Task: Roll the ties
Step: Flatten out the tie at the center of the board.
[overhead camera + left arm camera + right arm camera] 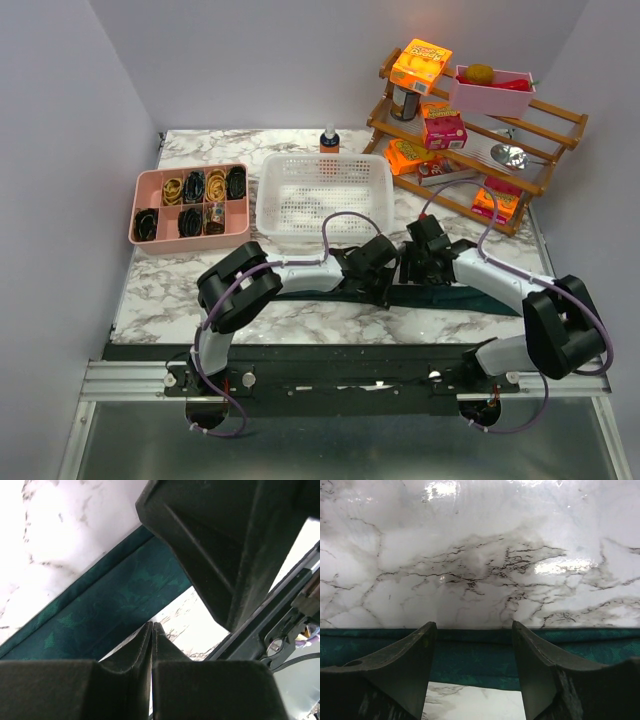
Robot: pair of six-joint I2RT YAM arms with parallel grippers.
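Left gripper [152, 630]: fingers pressed together at the edge of the long dark teal fabric necktie [450, 297], which lies flat along the near side of the marbled tabletop [170, 300]. We cannot tell if cloth is caught, so a roll may start empty. Right gripper [472, 625] gapes astride it, empty; the 2 grippers crowd, collision risk. Pink compartment tray [190, 243], white plastic basket [266, 205] and wooden rack [520, 130] sit behind, unobstructive.

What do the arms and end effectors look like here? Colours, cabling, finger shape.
Matching pair: the left arm and right arm have chunky matte black joint housings joined by light grey links. A thin lilac cable loops along each. The left end effector and right end effector each have two dark matte wedge-shaped fingers tapering to narrow tips. No markings visible.
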